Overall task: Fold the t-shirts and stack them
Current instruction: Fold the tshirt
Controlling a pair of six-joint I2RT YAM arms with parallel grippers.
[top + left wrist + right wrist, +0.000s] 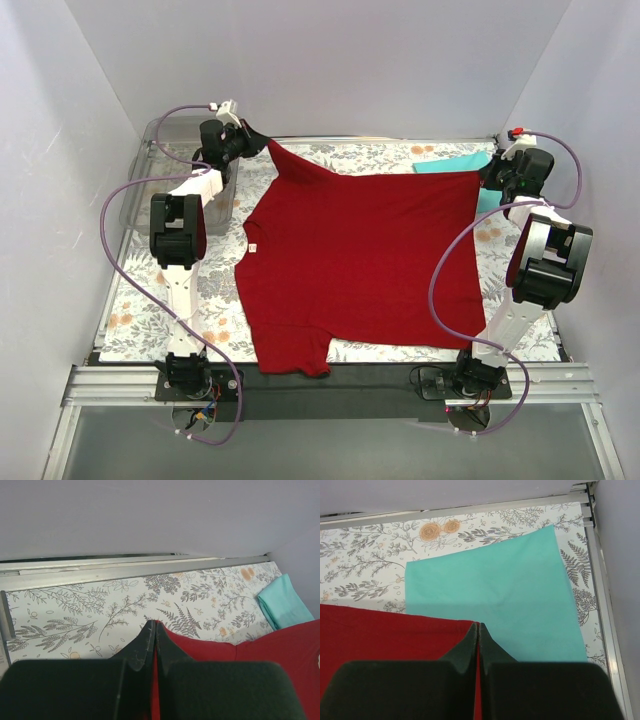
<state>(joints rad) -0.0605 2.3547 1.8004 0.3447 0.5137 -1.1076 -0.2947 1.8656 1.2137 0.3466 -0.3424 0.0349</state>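
The left gripper (244, 140) and right gripper (492, 178) are each pinching a far corner of the red shirt (360, 260), which is lying spread on the flowery mat (140, 310) and looking soft, light and floppy, so corners seem best for holding.

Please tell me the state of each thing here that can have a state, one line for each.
red shirt: unfolded, spread over the mat, two far corners pinched.
teal shirt: lying flat at the far right, apparently folded, not held.
left gripper: shut on the red shirt.
right gripper: shut on the red shirt.
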